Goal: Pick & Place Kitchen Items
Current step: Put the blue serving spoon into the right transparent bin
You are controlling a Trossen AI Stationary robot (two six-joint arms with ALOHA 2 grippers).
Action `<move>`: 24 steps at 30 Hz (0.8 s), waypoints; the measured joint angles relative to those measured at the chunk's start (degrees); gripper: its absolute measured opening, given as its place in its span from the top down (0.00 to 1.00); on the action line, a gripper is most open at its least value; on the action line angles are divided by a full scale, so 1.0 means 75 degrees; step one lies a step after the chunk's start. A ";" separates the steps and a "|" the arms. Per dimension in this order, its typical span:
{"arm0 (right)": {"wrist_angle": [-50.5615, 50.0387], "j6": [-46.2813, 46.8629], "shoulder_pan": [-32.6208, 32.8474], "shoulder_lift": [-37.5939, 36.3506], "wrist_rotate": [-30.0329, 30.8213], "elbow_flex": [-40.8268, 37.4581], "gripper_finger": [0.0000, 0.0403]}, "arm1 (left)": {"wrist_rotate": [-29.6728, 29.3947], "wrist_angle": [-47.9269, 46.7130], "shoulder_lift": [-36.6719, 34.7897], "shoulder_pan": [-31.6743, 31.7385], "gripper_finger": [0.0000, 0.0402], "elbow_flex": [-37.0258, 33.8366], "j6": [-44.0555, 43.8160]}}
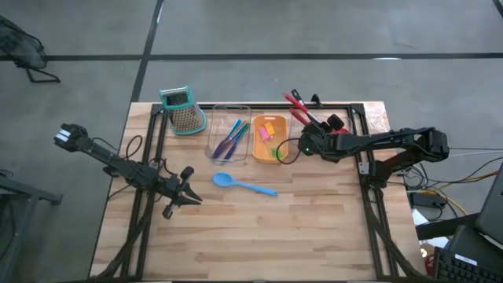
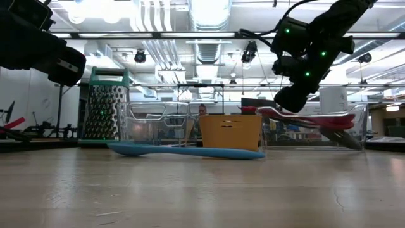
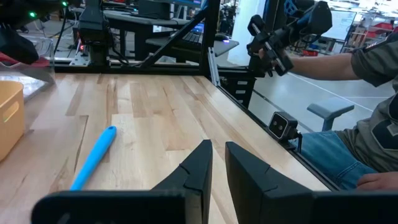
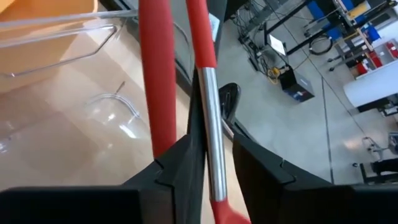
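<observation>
Bare worktop (image 1: 259, 236) fills the near edge; left gripper (image 1: 189, 196) hangs jaws slightly apart; right gripper (image 1: 308, 141) has its jaws part open around a red spatula (image 4: 208, 118) at the far edge.

One camera looks straight down on the whole worktop (image 1: 259, 228). Another sits at worktop level, close to the blue spoon (image 2: 183, 151); both share it. Each wrist camera looks closely past its own jaws, the left also catching that spoon.
</observation>
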 joint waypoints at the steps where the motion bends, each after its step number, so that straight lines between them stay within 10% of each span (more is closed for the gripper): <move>1: 0.0011 0.0030 0.0005 0.0000 -0.0008 0.0000 0.71 | 0.0000 -0.0002 0.0000 -0.0002 0.87 0.0000 0.0000; 24: 0.2146 -0.0008 0.1704 -0.0023 -0.4129 0.1281 0.77 | 0.0000 0.0000 0.0000 -0.0003 0.87 0.0000 0.0000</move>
